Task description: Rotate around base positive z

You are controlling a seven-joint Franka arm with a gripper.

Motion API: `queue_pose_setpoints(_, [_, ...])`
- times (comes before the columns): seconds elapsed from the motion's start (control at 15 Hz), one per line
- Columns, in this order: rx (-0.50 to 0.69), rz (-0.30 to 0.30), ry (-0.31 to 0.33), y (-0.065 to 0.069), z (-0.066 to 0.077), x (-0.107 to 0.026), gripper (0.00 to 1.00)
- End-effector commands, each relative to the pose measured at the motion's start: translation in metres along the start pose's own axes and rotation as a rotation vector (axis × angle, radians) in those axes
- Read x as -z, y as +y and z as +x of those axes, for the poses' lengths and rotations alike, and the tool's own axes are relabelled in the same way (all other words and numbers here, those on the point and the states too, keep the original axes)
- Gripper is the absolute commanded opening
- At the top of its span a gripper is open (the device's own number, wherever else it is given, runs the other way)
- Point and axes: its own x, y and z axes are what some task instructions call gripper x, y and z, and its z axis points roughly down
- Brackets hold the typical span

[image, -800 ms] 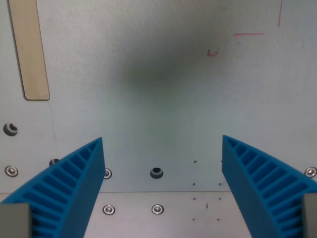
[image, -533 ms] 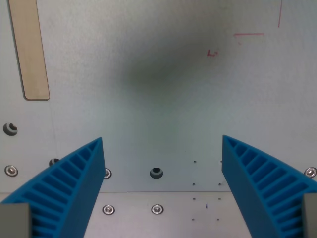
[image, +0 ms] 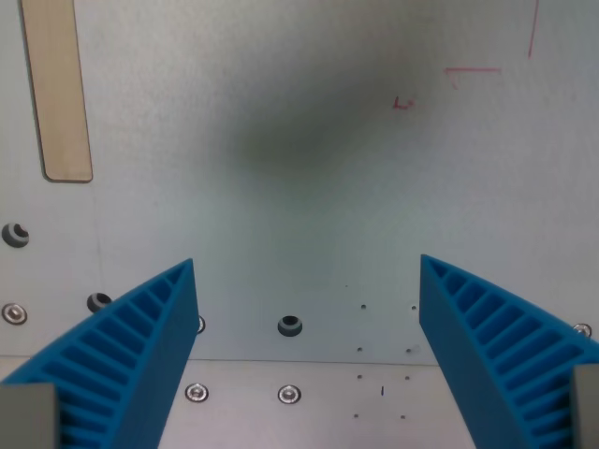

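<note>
Ribbed blue fingers (image: 122, 360) spread wide, holding nothing — over a matte grey metal plate (image: 309, 187) with round screws.

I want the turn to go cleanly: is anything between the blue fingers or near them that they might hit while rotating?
Nothing visible. The gripper is open and holds nothing; between its blue fingers shows only the bare metal table with flush screws. The wooden strip lies flat at the wrist view's upper left, apart from them.

The wooden strip (image: 55, 89) runs off the top edge at far left; the blue fingers (image: 122, 360) are cut by the bottom edge; red pen marks (image: 402, 103) at far right are too faint to read; one screw (image: 197, 325) sits half hidden behind the left finger.
</note>
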Motion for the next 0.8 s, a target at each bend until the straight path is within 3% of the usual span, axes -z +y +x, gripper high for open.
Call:
queue_pose_setpoints(0.07, [0.106, -0.002, 0.007, 0.0001, 0.0002, 0.0027, 1.00])
queue_pose_setpoints(0.8, [0.235, -0.004, 0.007, 0.0001, 0.0002, 0.0027, 1.00])
